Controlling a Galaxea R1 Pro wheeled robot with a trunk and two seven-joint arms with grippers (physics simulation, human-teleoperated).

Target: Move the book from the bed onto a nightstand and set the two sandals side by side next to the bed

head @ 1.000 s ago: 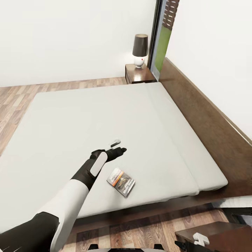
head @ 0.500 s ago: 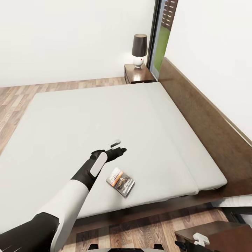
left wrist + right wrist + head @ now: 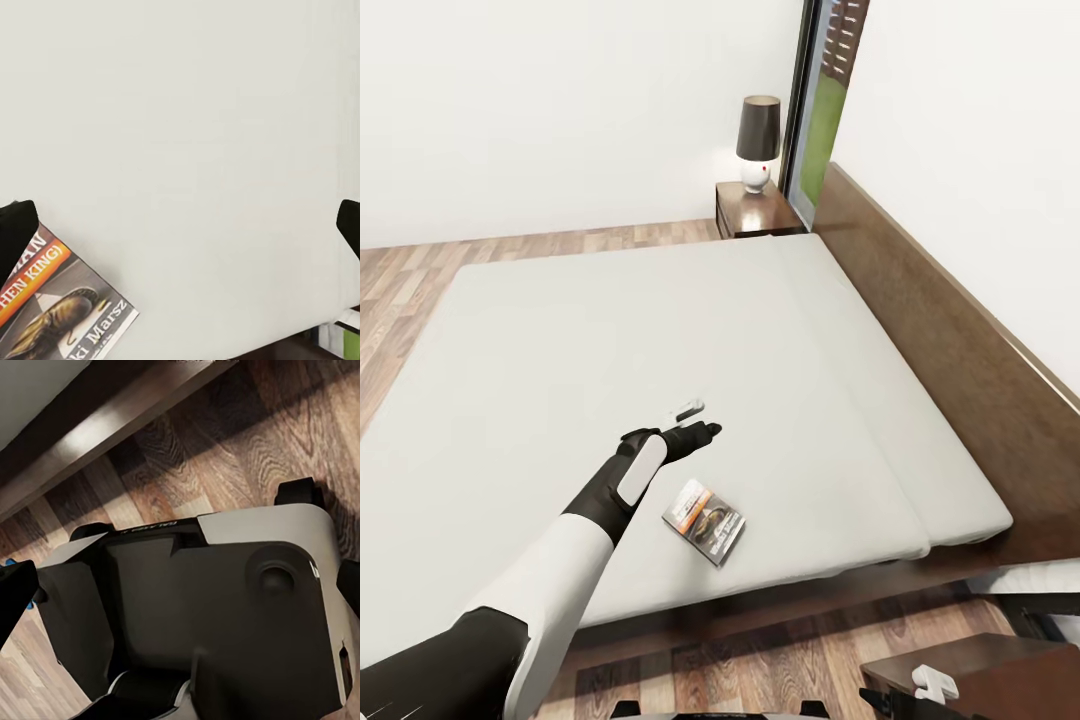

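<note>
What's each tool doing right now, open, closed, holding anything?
Left tool: open, holding nothing, above the mattress beside the book.
Right tool: open, empty, pointing down at the robot's own base.

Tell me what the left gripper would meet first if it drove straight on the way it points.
Probably the bed's plain light grey mattress: the left gripper aims past the dark paperback book, though depth is unclear.
</note>
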